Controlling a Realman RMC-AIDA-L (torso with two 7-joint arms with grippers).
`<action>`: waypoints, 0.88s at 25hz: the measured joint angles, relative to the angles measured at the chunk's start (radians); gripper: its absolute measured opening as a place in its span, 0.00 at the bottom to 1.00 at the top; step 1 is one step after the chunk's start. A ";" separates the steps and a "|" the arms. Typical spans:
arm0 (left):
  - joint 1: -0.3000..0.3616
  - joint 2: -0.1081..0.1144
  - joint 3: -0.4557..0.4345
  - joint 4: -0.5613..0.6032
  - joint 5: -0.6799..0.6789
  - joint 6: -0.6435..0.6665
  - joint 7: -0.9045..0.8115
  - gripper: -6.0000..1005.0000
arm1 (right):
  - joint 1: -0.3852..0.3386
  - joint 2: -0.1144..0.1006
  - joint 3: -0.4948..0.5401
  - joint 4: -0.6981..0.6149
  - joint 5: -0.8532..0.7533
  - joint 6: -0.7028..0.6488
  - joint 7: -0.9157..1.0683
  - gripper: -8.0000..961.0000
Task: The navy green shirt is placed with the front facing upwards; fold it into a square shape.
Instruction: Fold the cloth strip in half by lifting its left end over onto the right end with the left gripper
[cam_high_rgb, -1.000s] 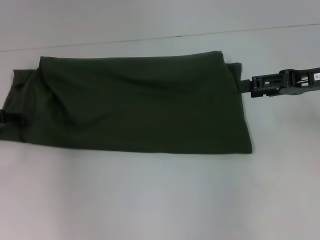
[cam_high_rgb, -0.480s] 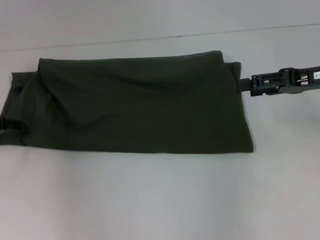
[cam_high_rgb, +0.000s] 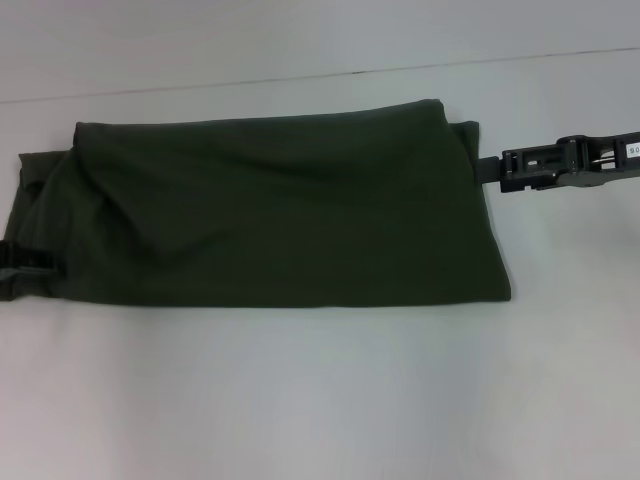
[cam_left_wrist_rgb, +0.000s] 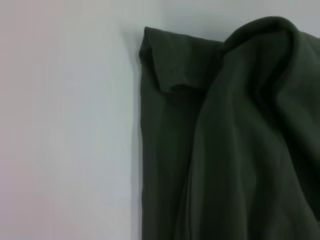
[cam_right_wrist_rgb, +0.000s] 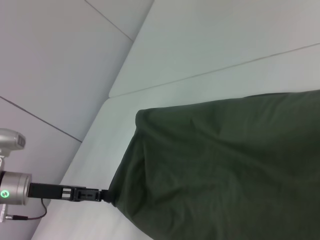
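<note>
On my far left, the left end effector (cam_high_rgb: 18, 258) sits at the edge of the head view, its dark tip pressed against the end of the dark olive-green cotton T-shirt (cam_high_rgb: 270, 210). From the right wrist view it appears to meet the cloth at the hem (cam_right_wrist_rgb: 102, 194), but I cannot tell whether it is clenched on fabric or merely touching it.

The shirt lies flat on the pale grey surface (cam_high_rgb: 320, 400) as a long folded band spanning from one end effector to the other. Beside the left end effector the cloth is bunched, and a folded sleeve cuff (cam_left_wrist_rgb: 167, 65) pokes out from under the top layer.

On my right, the right end effector (cam_high_rgb: 492, 172) sits level with the band's far corner; again I cannot tell whether it grips the shirt's end.

I judge the lengthwise folds done and the crosswise fold not yet begun. The next move calls for one end to be gripped securely, lifted and carried across to the opposite end effector, keeping the layers aligned so the sleeve stays tucked.
</note>
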 joint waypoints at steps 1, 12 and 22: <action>0.001 0.000 -0.002 0.005 -0.001 0.004 0.000 0.93 | 0.000 0.000 0.000 0.000 0.000 0.000 0.000 0.97; 0.003 0.002 -0.012 0.051 -0.010 0.054 -0.015 0.92 | 0.004 0.000 0.000 0.001 0.000 0.001 0.000 0.97; 0.008 0.013 -0.026 0.043 -0.001 0.008 -0.032 0.92 | 0.007 0.000 -0.002 0.003 0.000 0.001 0.000 0.97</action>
